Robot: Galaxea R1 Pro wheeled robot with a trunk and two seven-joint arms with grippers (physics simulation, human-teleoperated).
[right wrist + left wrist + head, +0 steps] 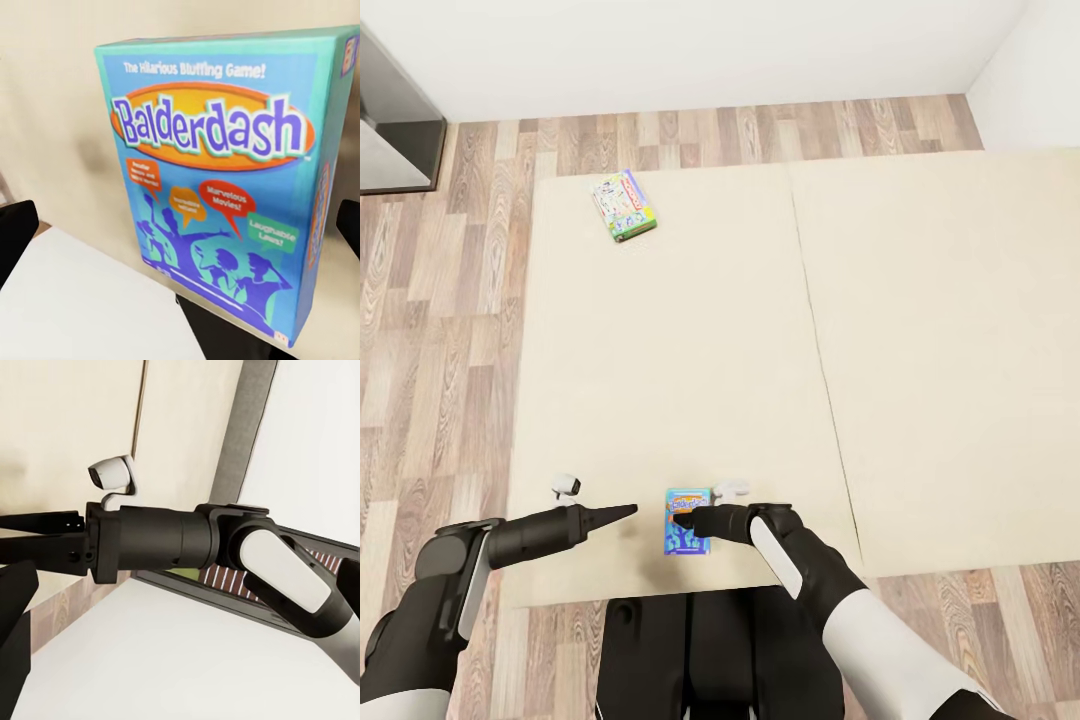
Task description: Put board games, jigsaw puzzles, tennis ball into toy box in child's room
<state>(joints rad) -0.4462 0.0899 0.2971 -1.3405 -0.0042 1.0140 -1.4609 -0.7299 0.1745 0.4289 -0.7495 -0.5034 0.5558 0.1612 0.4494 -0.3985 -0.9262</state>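
Beige mattress of the bed takes up most of the head view, split by a seam into two pads, with wood-plank floor on the left side and along the far white wall. Near the bed's near edge is the small blue board game, a flat box whose lid reads "Balderdash" in the right wrist view, where it shows close up, held up above the mattress. The right pincer reaches in from the right and sits over the box; its dark fingers appear at the two sides of the right wrist view, one on each side of the box and apart from each other, holding the box between them. The left pincer points toward the box from the left, just beside it and not touching; its tip looks narrowed to a point, though whether it is fully together cannot be told. Well apart, near the far left corner of the bed, the green-edged Monopoly board game lies flat at a slight angle to the bed's edges.
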